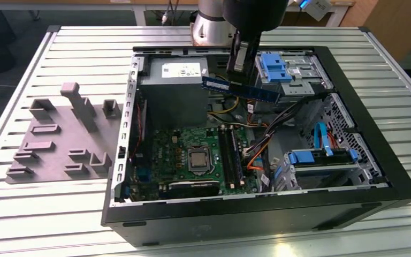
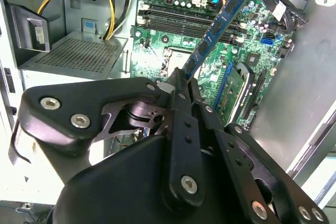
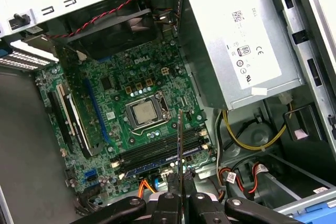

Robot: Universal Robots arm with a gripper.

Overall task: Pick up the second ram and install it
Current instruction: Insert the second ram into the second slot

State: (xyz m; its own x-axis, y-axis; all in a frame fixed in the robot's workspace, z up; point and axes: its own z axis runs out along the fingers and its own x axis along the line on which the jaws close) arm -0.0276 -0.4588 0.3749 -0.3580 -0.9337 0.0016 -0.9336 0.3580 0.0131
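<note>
The second ram (image 1: pixel 240 89) is held in the air, clamped between the narrow fingers of the hand (image 1: pixel 238 72), above the open computer case (image 1: pixel 398 182) and between the power supply (image 1: pixel 169 91) and a blue drive bracket (image 1: pixel 273 67). The pick-up is judged done. The installing is not, as the stick is kept well apart from the memory slots (image 1: pixel 230 152) on the motherboard (image 1: pixel 191 144). Which slot is free cannot be made out, and the stick's gripped end is hidden by the hand.

Slatted metal worktop (image 1: pixel 84 43) carried an open black computer case (image 1: pixel 263 214); grey block fixture (image 1: pixel 55 134) lay at the exterior view's left.
</note>
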